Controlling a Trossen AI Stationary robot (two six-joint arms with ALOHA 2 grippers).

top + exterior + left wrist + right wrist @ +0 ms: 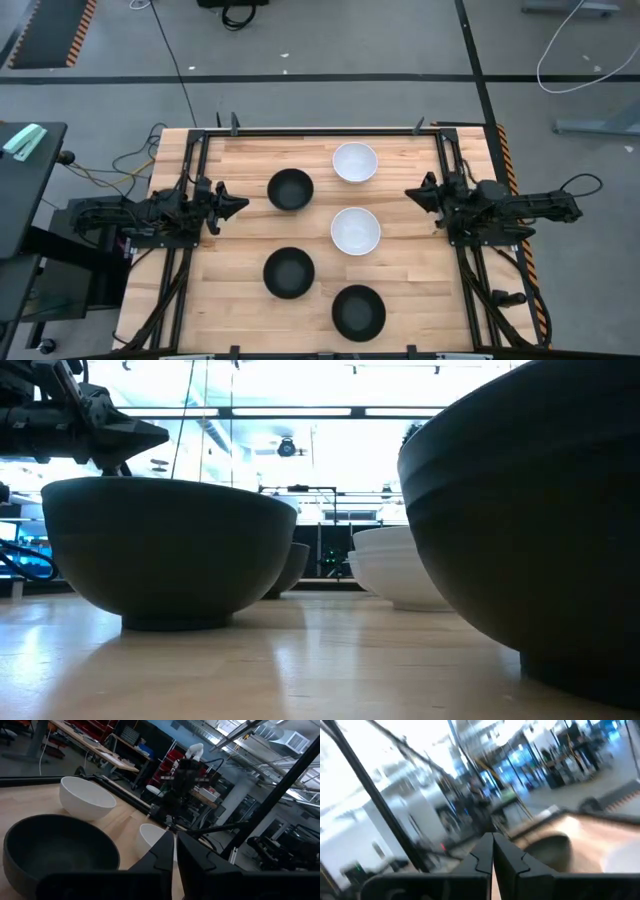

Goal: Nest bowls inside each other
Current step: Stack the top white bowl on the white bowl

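From above, five bowls sit apart on the table (pixel 230 310), all empty: black ones (pixel 290 189), (pixel 289 272), (pixel 358 312), white ones (pixel 355 162), (pixel 355 230). Left gripper (pixel 240 203) and right gripper (pixel 412 193) hover closed, holding nothing. At table level, a black bowl (pixel 165 550) looks matte, stiff, probably slippery and breakable; pinching the rim seems best.

Robotics lab: exposed ceiling ducts (pixel 287 740), cluttered workbenches (pixel 95 742), taped concrete floor (pixel 330 77).
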